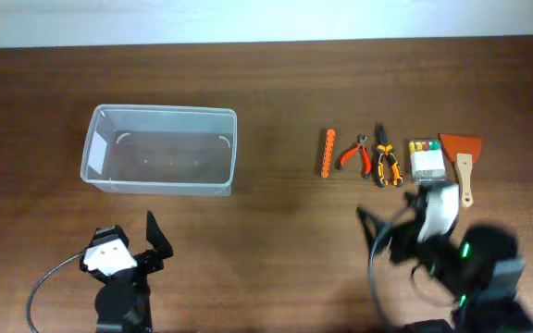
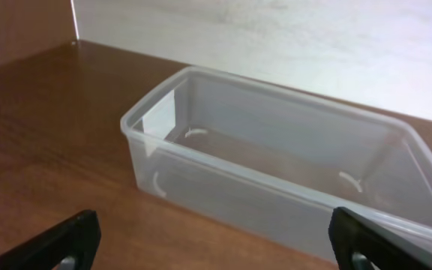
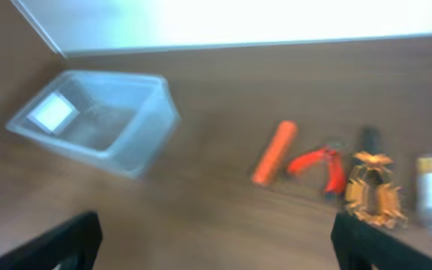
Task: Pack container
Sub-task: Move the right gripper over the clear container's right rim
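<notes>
A clear plastic container (image 1: 160, 148) stands empty at the left; it also shows in the left wrist view (image 2: 276, 172) and the right wrist view (image 3: 96, 120). To the right lie an orange stick (image 1: 327, 153), red pliers (image 1: 353, 155), yellow-black pliers (image 1: 386, 163), a small box of coloured pieces (image 1: 425, 159) and an orange scraper (image 1: 461, 153). My left gripper (image 1: 142, 242) is open and empty, in front of the container. My right gripper (image 1: 387, 236) is open and empty, in front of the tools, blurred.
The brown wooden table (image 1: 276, 231) ends at a white wall along the back. A grey cable (image 1: 44, 282) loops beside the left arm. The right wrist view shows the stick (image 3: 274, 152) and both pliers (image 3: 321, 166) blurred.
</notes>
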`<state>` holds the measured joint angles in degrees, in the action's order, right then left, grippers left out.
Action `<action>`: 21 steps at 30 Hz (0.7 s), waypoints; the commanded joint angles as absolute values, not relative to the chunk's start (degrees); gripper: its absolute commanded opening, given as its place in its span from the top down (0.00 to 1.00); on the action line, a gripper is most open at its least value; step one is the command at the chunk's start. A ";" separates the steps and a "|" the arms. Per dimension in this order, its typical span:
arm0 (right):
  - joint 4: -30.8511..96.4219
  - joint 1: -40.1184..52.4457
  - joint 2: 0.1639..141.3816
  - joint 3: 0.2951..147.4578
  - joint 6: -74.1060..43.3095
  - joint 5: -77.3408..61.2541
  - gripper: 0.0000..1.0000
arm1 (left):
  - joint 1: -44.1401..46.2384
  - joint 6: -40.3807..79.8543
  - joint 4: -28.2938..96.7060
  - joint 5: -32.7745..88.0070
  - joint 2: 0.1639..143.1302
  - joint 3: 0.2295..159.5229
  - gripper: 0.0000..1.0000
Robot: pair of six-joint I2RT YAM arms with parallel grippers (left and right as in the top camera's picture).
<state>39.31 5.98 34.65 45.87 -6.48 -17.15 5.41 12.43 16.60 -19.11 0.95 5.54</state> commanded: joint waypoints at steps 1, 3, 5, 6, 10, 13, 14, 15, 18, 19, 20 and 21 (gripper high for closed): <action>50.85 6.17 55.33 69.43 -0.14 -6.48 0.01 | 5.63 11.94 16.71 -19.33 0.69 5.32 0.01; 59.90 7.29 67.64 84.14 -0.01 -7.66 0.01 | 5.63 11.94 16.71 -19.33 0.69 5.32 0.01; 65.30 7.86 77.19 94.85 -2.98 -14.50 0.02 | 5.63 11.94 16.71 -19.31 0.69 5.32 0.01; 68.62 7.92 82.54 100.18 -3.05 -17.52 0.02 | 5.63 11.94 16.71 -19.33 0.69 5.32 0.01; 66.59 10.90 96.86 109.67 -4.80 -19.90 0.36 | 5.63 11.94 16.71 -19.31 0.69 5.32 0.01; 63.83 18.39 103.04 111.68 -11.84 -12.60 0.14 | 5.63 11.94 16.71 -19.31 0.69 5.32 0.01; 62.61 21.47 104.66 111.68 -13.74 -9.28 0.14 | 5.63 11.94 16.71 -19.33 0.69 5.32 0.01; 62.04 23.51 105.54 111.68 -15.62 -6.94 0.13 | 5.63 11.94 16.71 -19.31 0.69 5.32 0.01; 58.83 32.75 110.67 111.66 -22.26 1.19 0.11 | 5.63 11.94 16.71 -19.31 0.69 5.32 0.01; 57.67 35.14 112.42 111.66 -23.51 1.58 0.12 | 5.63 11.94 16.71 -19.33 0.69 5.32 0.01; 56.71 36.93 113.84 111.66 -24.32 1.58 0.12 | 5.63 11.94 16.71 -19.33 0.69 5.32 0.01; 55.37 39.13 115.79 111.66 -24.49 1.61 0.11 | 5.63 11.94 16.71 -19.31 0.69 5.32 0.01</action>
<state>57.06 34.41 112.01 110.06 -19.20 -3.51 5.41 12.45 16.67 -19.11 0.95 5.54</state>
